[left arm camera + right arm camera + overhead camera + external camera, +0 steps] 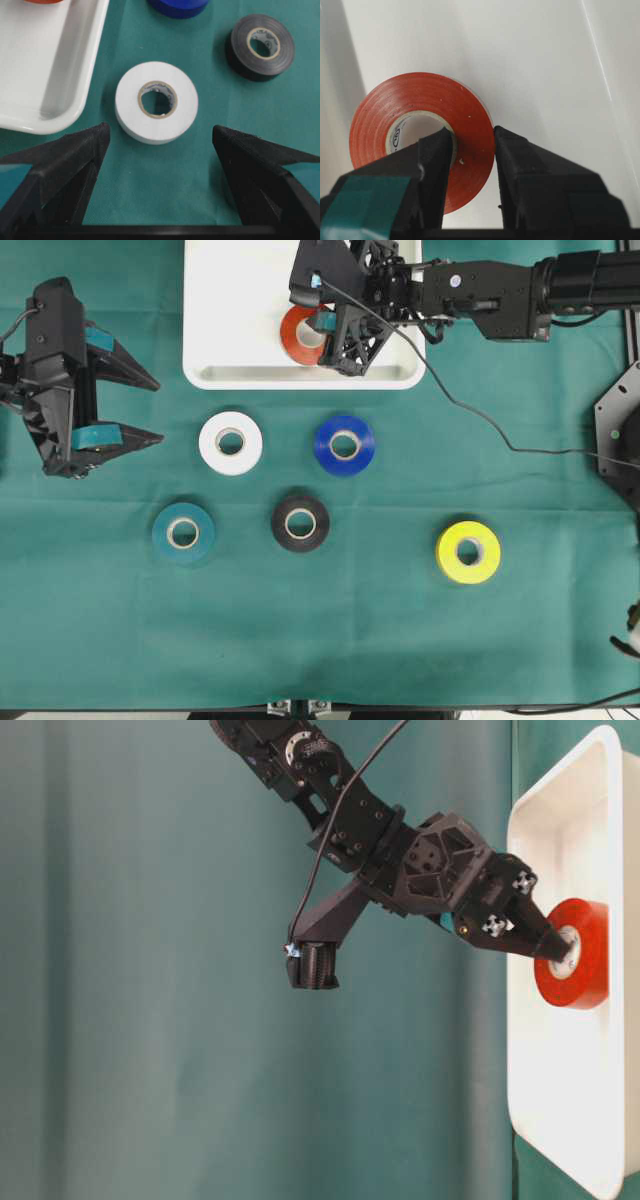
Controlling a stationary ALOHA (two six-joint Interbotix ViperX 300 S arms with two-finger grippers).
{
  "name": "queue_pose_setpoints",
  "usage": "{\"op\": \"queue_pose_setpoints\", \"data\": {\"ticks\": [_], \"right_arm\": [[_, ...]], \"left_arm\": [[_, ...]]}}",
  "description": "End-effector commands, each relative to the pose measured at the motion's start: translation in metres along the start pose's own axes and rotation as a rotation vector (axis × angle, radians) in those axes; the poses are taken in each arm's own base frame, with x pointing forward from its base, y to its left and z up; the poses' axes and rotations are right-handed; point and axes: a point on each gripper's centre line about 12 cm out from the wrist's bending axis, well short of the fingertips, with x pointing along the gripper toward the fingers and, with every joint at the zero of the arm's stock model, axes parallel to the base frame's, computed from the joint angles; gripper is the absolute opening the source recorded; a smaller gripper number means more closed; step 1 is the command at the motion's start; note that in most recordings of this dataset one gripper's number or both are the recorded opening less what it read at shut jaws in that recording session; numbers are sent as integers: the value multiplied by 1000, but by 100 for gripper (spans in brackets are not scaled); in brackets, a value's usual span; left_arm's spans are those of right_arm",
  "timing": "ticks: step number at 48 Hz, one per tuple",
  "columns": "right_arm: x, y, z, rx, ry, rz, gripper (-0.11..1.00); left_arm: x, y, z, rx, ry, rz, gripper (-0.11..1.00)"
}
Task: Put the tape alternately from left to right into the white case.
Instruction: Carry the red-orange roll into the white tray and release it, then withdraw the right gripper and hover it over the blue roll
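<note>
My right gripper (318, 335) is shut on the red-orange tape (292, 335), one finger inside the core and the other outside the ring (420, 95). It holds the roll inside the white case (215, 375), midway between its left and right ends and close to the floor (560, 1100); whether the roll touches the floor I cannot tell. My left gripper (159, 412) stands open at the left with nothing between its fingers. The white tape (156, 102) lies just ahead of its tips. On the cloth lie the blue (344, 445), teal (183, 532), black (300, 523) and yellow (468, 552) rolls.
The case sits at the back centre of the green cloth. A black cable (470, 405) trails from the right arm across the cloth on the right. The table's front edge runs along the bottom of the overhead view.
</note>
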Motion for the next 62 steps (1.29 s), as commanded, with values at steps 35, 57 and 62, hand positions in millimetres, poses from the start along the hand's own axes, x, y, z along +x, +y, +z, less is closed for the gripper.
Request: {"op": "queue_pose_setpoints", "data": {"ticks": [35,57,62], "right_arm": [[-7,3,18,7,-80,22,65],[-21,4,23,4,-105,25,71],[-31,7,23,-2,-123,34,71]], "left_arm": [[-2,-1,6,-1,-26,-4,64],[-2,-1,6,-2,-26,-4,64],[-2,-1,6,-4,-24,-4,64]]}}
